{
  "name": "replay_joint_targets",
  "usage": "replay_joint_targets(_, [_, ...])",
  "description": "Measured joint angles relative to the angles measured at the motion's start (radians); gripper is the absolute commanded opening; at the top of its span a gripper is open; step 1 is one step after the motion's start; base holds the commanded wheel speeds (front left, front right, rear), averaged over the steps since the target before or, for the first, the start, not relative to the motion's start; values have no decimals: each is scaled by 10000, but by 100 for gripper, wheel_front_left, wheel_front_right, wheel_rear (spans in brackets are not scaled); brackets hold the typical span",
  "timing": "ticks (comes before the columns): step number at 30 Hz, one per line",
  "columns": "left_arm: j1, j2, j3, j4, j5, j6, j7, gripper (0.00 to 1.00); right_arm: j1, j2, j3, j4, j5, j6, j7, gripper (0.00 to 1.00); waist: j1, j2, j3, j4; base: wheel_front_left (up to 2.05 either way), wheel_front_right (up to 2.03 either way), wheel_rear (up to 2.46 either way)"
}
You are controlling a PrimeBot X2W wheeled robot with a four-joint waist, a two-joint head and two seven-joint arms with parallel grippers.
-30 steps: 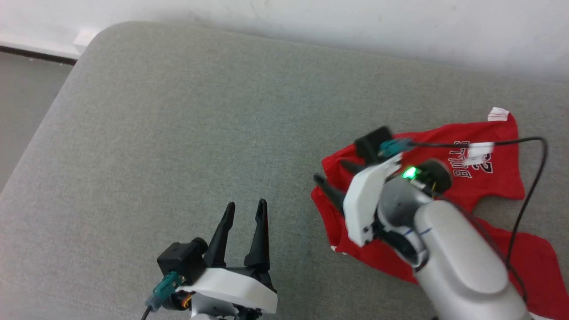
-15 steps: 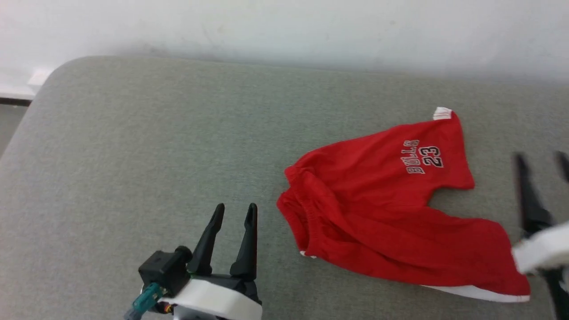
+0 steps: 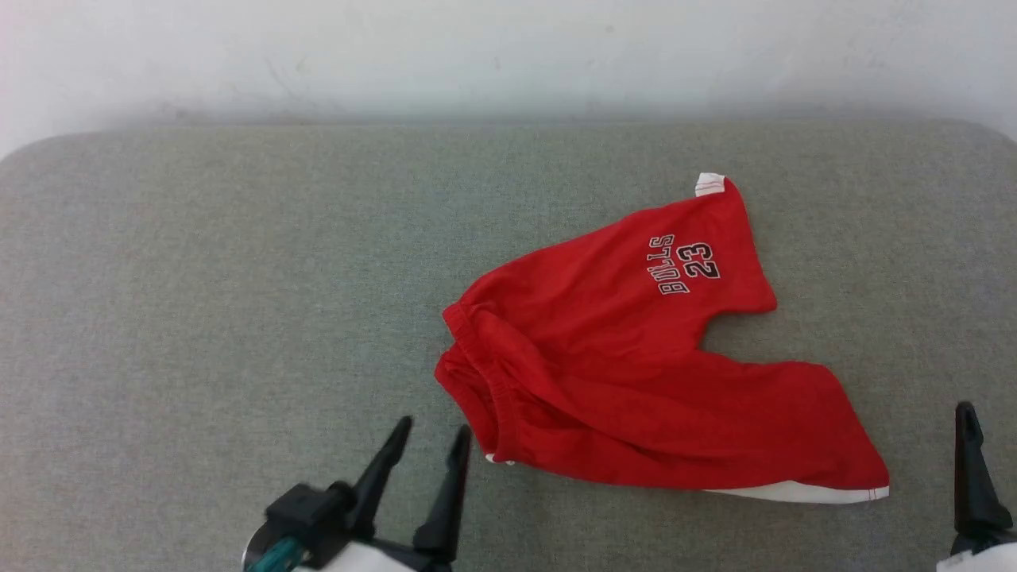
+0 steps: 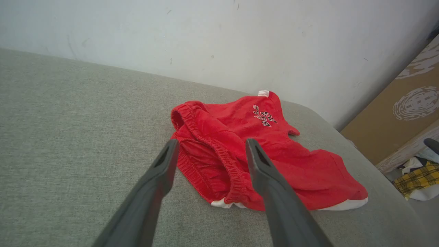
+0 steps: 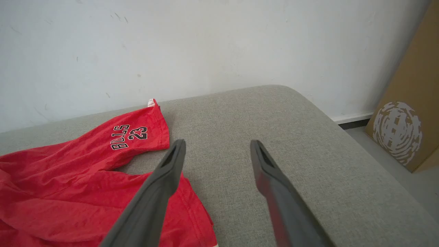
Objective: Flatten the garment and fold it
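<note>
Both grippers I was running stood empty with fingers spread: the left gripper (image 3: pixel 433 430) just beside the waistband (image 3: pixel 485 373), the right gripper (image 5: pixel 217 143) near a leg hem. The shorts (image 3: pixel 620 373) lay rumpled, unfolded, on the grey cushion (image 3: pixel 238 318), the printed leg nearest the white wall (image 3: pixel 477 56).

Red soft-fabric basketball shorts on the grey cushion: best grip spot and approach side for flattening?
Take the gathered elastic waistband of the red soft-fabric basketball shorts, at its near corner. Come from the robot's left with the open left tool, which sits just beside it. The band is bunched into a raised ridge facing that side, while the legs lie thin and flat.
</note>
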Motion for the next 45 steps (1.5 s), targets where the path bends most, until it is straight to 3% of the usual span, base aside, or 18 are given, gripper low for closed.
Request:
replay_joint_targets(6, [-1066,242,-692,142,4,-487,1716,100,-464,-6,50,98,-2,0,-88,100,2,0,311,-23,0,0,0])
replay_joint_targets(10, [-1506,77,-989,479,-259,-675,2554,100,-574,0,174,192,0,0,-21,100,2,0,558,-7,0,0,0])
replay_joint_targets(19, [-2025,75,-1522,1442,-253,-986,3473,100,-788,2,245,268,2,0,-12,100,3,0,1014,-30,0,0,0])
replay_joint_targets(24, [-2235,75,-1592,1611,-230,-999,3461,100,-842,0,234,268,2,0,-10,100,3,0,1135,-44,0,0,0])
replay_joint_targets(25, [-2264,56,-1593,1613,-215,-1012,3371,45,-844,0,232,268,2,0,-10,100,3,0,1148,-40,0,0,0])
replay_joint_targets(26, [-2297,46,-1599,1624,-203,-1049,3269,0,-845,0,228,270,2,0,-8,100,3,0,1156,-33,0,0,0])
replay_joint_targets(33, [-2399,25,-1507,1770,-230,-1070,3010,0,-871,0,439,265,-86,0,322,100,3,0,1092,14,0,0,0])
replay_joint_targets(36, [-2350,88,-1292,1517,-263,-890,2899,0,-870,2,619,134,-401,0,859,100,1,0,1048,46,0,0,0])
replay_joint_targets(45, [-1878,368,-961,740,-516,-550,2859,0,36,-12,792,-351,-993,2,4132,100,1,0,1163,193,0,0,0])
